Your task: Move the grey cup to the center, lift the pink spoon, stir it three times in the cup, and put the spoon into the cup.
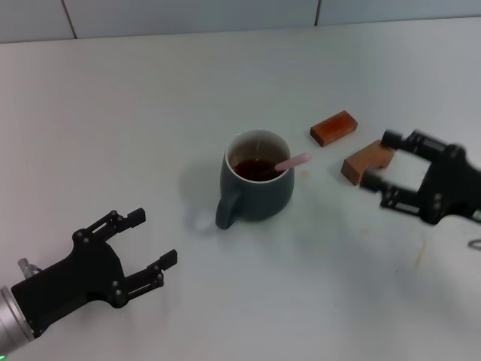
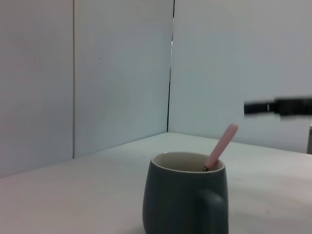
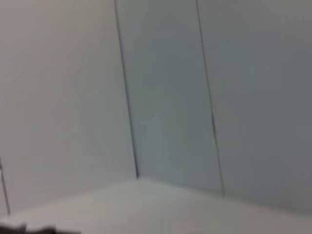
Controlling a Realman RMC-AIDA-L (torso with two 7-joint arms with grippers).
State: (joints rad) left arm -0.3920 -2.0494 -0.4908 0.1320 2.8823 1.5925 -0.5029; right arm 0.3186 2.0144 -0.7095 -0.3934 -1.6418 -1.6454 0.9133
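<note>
At the middle of the white table (image 1: 150,113) stands the grey cup (image 1: 255,188), its handle turned toward the robot and a dark liquid inside, and every place below is given relative to it. Leaning on the cup's rim on the robot's right side, the pink spoon (image 1: 293,161) has its bowl down in the liquid and its handle pointing out and up. By that, the spoon looks already placed and the step in hand is probably the retreat of the arms. To the right of the cup, well apart from it, the right gripper (image 1: 378,162) hangs with its 2 fingers spread wide and nothing held; it is just beside the nearer of 2 brown wooden blocks (image 1: 333,128), which lie between it and the cup. To do the retreat well, that gripper should draw back away from the cup, so as not to nudge the blocks or clip the spoon handle that sticks out toward it. Nearer the robot and to the cup's left, the left gripper (image 1: 154,242) rests wide open and empty, well clear.
</note>
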